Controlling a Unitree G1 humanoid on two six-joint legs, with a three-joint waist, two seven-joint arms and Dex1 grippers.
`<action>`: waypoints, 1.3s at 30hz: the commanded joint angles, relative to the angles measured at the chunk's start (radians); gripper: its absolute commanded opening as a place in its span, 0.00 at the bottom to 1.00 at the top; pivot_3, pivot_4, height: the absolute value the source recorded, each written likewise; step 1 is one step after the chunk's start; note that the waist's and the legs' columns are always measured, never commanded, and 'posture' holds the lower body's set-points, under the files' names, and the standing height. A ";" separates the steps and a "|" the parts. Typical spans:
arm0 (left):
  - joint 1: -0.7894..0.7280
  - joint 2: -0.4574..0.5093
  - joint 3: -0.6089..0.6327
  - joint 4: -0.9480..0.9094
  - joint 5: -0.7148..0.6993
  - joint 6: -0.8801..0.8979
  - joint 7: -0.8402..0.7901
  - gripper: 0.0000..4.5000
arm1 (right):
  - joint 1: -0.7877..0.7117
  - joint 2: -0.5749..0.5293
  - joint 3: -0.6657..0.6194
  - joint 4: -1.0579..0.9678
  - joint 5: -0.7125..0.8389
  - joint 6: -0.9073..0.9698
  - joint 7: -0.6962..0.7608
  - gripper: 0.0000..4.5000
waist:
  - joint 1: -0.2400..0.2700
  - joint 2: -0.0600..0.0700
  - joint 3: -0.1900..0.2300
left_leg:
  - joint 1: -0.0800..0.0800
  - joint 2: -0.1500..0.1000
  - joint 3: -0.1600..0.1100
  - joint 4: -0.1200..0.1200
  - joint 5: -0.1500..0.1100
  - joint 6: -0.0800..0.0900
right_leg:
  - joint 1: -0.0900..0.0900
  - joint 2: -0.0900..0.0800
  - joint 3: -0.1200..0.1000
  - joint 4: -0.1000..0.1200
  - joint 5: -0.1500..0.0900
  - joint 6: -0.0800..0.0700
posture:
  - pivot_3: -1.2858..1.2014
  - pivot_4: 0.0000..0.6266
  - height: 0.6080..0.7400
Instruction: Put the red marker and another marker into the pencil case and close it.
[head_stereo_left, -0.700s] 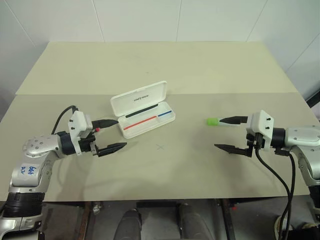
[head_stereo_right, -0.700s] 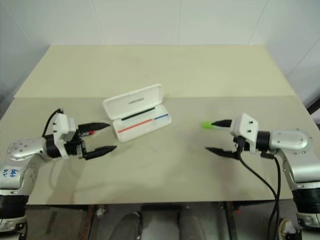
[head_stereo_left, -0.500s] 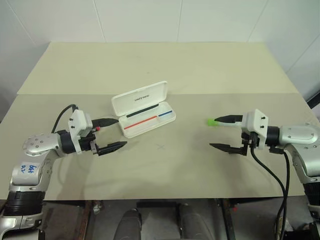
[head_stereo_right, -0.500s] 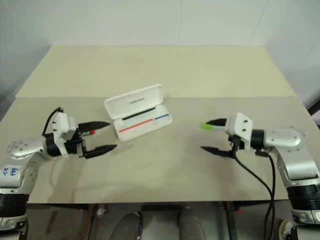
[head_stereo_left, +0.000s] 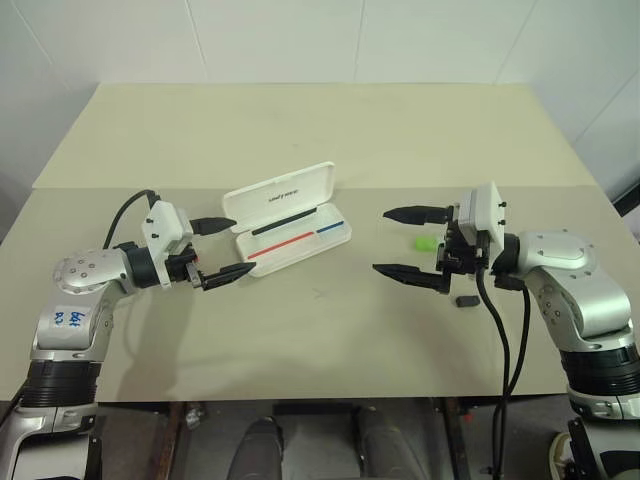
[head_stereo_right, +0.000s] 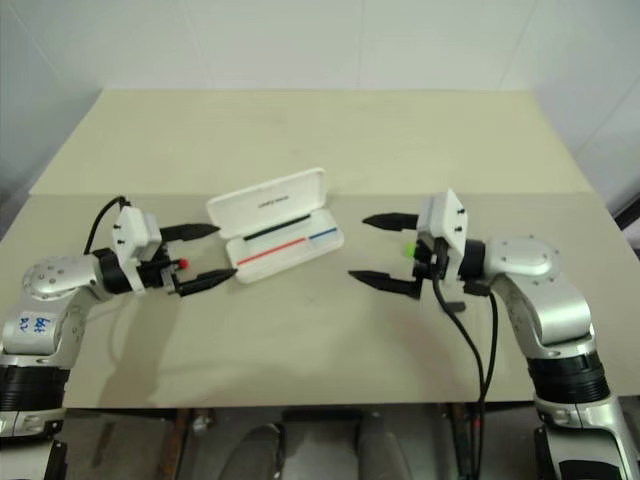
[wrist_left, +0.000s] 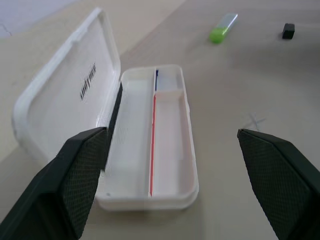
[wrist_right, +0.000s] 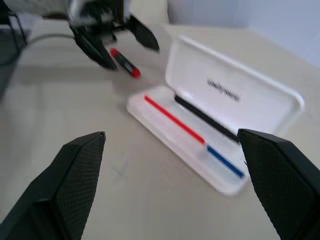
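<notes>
I had the left gripper (head_stereo_left: 222, 251) just left of the case (head_stereo_left: 297, 242), which lay on the table (head_stereo_left: 320, 130) with its lid (head_stereo_left: 278, 195) up on the far side. The marker (head_stereo_right: 183, 264) lay under that gripper's body, on the table. The right gripper (head_stereo_left: 405, 243) hung well right of the case. Behind its fingers lay the highlighter (head_stereo_left: 425, 243), with the block (head_stereo_left: 465, 299) nearer me, beside the right wrist.

White pencil case (head_stereo_left: 287, 218) lies open; red marker (wrist_right: 124, 63) and seemingly green-capped marker (wrist_left: 222, 28) lie outside.
</notes>
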 joint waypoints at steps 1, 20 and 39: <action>-0.054 0.021 -0.021 0.055 0.039 -0.020 -0.012 0.99 | 0.003 -0.021 -0.017 -0.102 0.038 0.037 -0.010 1.00 | 0.004 0.000 0.000 | 0.000 0.000 0.000 0.000 0.000 0.000 | 0.000 0.000 0.000 0.000 0.000 0.000 | 0.52 0.24 1.00; -0.179 0.009 -0.172 0.060 0.080 0.108 -0.101 0.62 | 0.057 0.037 -0.054 -0.192 0.074 0.101 -0.181 1.00 | 0.001 0.000 0.000 | -0.001 0.000 0.000 0.001 0.000 0.000 | -0.001 0.000 0.000 0.001 0.000 0.000 | 0.52 0.24 1.00; -0.168 -0.039 -0.248 0.125 0.190 0.104 -0.056 0.62 | 0.070 0.047 -0.047 -0.228 0.068 0.091 -0.240 1.00 | 0.001 0.000 0.000 | -0.001 0.000 0.000 0.001 0.000 0.000 | 0.000 0.000 0.000 0.001 0.000 0.000 | 0.52 0.24 1.00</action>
